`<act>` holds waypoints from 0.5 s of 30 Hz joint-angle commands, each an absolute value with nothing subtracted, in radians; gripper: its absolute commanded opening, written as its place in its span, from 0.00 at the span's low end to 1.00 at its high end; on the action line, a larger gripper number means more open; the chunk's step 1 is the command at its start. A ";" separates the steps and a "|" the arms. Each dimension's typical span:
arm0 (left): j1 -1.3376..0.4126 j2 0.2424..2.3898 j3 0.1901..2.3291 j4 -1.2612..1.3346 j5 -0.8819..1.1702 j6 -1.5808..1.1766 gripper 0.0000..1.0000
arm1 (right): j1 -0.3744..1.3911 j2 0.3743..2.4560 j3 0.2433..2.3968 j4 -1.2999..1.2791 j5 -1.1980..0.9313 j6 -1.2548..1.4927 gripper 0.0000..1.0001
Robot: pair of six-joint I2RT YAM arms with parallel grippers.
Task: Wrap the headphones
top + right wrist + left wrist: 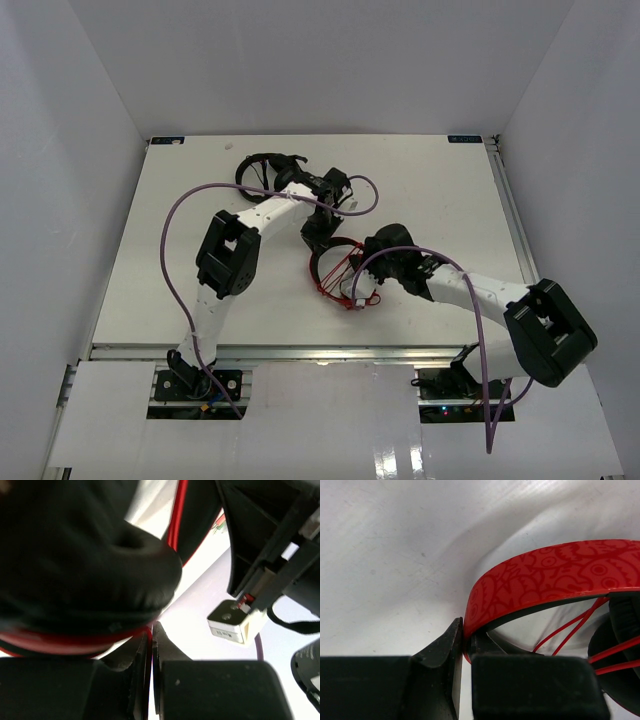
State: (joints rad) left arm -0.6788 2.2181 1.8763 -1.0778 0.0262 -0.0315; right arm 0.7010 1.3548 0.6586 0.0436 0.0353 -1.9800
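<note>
L gripper (462,650) clamped tight on patterned red plastic over-ear headphones (555,575); R gripper (151,665) fingers pressed together, contents unclear.

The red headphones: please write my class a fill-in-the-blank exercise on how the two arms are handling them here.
1. The left gripper is shut on the ____ of the red headphones.
2. The thin red ____ runs in strands beneath that band.
3. The right gripper, just under a black ear pad, is ____ (open or shut).
4. In the top view, the other headphones, farther from the arm bases, are all ____.

Missing words: headband; cable; shut; black.
</note>
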 commanded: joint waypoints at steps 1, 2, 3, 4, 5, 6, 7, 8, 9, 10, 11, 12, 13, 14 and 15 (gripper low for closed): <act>-0.660 2.210 1.956 -1.044 -0.053 -0.055 0.00 | 0.715 1.394 0.686 0.176 0.052 -2.275 0.09; -0.661 2.216 1.961 -1.043 -0.046 -0.055 0.00 | 0.715 1.403 0.686 0.186 0.055 -2.285 0.09; -0.661 2.223 1.963 -1.042 -0.032 -0.055 0.00 | 0.715 1.413 0.686 0.187 0.057 -2.305 0.10; -0.661 2.230 1.967 -1.041 -0.024 -0.055 0.00 | 0.715 1.418 0.679 0.191 0.058 -2.325 0.10; -0.661 2.236 1.970 -1.040 -0.018 -0.055 0.00 | 0.715 1.421 0.674 0.197 0.058 -2.344 0.11; -0.661 2.241 1.972 -1.040 -0.017 -0.056 0.01 | 0.715 1.424 0.672 0.202 0.059 -2.362 0.11; -0.661 2.246 1.976 -1.038 -0.012 -0.058 0.04 | 0.715 1.425 0.669 0.206 0.060 -2.381 0.12; -0.661 2.250 1.980 -1.037 -0.006 -0.060 0.07 | 0.715 1.427 0.666 0.210 0.061 -2.400 0.14; -0.661 2.256 1.987 -1.037 -0.005 -0.060 0.12 | 0.716 1.428 0.667 0.209 0.063 -2.425 0.18; -0.661 2.258 1.992 -1.036 -0.003 -0.061 0.16 | 0.716 1.428 0.668 0.206 0.064 -2.440 0.21; -0.661 2.260 1.996 -1.034 -0.002 -0.062 0.20 | 0.716 1.427 0.670 0.203 0.065 -2.454 0.23; -0.661 2.264 1.999 -1.033 -0.002 -0.064 0.24 | 0.716 1.425 0.673 0.200 0.066 -2.476 0.30; -0.661 2.267 2.001 -1.032 -0.002 -0.065 0.28 | 0.718 1.422 0.678 0.193 0.066 -2.498 0.37; -0.661 2.269 2.003 -1.031 -0.002 -0.066 0.30 | 0.720 1.420 0.683 0.185 0.066 -2.516 0.43; -0.661 2.270 2.006 -1.030 -0.002 -0.069 0.31 | 0.722 1.417 0.689 0.177 0.061 -2.525 0.49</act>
State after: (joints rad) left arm -0.6685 2.2725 1.9518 -1.0811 0.0067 -0.0450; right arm 0.7077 1.4189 0.6593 0.1559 0.0696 -1.9965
